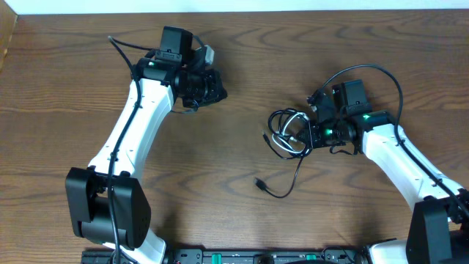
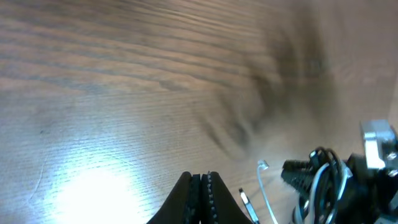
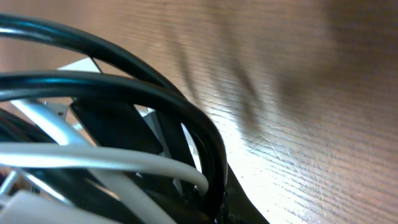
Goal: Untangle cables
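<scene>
Wooden table [image 1: 242, 44] holds one black cable [image 1: 261, 185], one white cable [image 3: 93, 158].

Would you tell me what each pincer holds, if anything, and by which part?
The right pincer is shut on the cables, gripping their tangled loops rather than an end. The left pincer is shut and empty.

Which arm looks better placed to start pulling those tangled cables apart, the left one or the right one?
Right. Its pincer is shut in among the cables, which fill its wrist view. The left pincer is shut on nothing and sits far off to the side of them.
</scene>
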`<state>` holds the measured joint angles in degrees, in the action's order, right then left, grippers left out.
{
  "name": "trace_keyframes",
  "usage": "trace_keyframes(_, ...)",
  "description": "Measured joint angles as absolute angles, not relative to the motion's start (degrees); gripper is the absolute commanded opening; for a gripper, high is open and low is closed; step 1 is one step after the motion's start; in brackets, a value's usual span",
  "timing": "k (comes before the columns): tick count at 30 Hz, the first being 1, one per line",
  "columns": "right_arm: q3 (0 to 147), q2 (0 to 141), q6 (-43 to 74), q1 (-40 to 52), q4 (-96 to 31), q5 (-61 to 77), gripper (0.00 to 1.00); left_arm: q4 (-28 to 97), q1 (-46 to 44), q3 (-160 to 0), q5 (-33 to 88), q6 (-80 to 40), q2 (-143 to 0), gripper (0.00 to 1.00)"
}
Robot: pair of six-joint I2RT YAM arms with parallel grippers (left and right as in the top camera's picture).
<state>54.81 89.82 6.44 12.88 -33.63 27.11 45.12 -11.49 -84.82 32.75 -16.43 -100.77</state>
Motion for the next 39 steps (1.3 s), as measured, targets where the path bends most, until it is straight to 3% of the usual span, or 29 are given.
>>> trace_keyframes(2, 55.0, 89.8, 4.3, 12.9, -34.4, 27.5, 0.01, 44.9, -11.7, -84.8, 38.2, -11.6, -100.8, 0.5)
trace_keyframes(7, 55.0, 89.8, 2.7, 12.9, -35.1, 28.8, 0.01, 45.0, -13.8, -84.8, 44.3, -7.0, -100.8, 0.75)
trace_keyframes(19, 55.1, 89.8, 2.3, 12.9, -35.6, 29.6, 0.01, 42.4, -27.0, -84.8, 49.7, -0.8, -105.2, 0.76)
trace_keyframes(23, 55.1, 89.8, 2.3, 12.9, -35.6, 29.6, 0.01, 42.2, -28.6, -84.8, 49.6, 0.1, -107.9, 0.55)
trace_keyframes(24, 55.1, 89.8, 2.3, 12.9, -35.5, 29.7, 0.01, 42.1, -29.0, -84.8, 49.7, 0.2, -108.4, 0.4)
trace_keyframes(26, 55.1, 89.8, 2.3, 12.9, -35.6, 29.7, 0.01, 42.0, -29.7, -84.8, 49.8, -0.1, -109.3, 0.21)
trace_keyframes(27, 55.1, 89.8, 2.5, 12.9, -35.5, 29.6, 0.02, 41.9, -30.0, -84.8, 49.9, 0.0, -109.9, 0.08)
trace_keyframes(30, 55.1, 89.8, 5.2, 12.6, -33.6, 29.8, 0.09, 41.8, -29.6, -84.8, 49.9, -0.2, -110.3, 0.08)
trace_keyframes(36, 55.2, 89.8, 16.4, 10.1, -31.6, 26.5, 0.52, 40.2, -26.4, -84.8, 50.5, -5.4, -110.3, 0.07)
trace_keyframes(39, 55.2, 89.8, 20.5, 8.7, -29.2, 26.1, 0.61, 38.5, -22.7, -84.8, 49.9, -11.2, -110.3, 0.07)
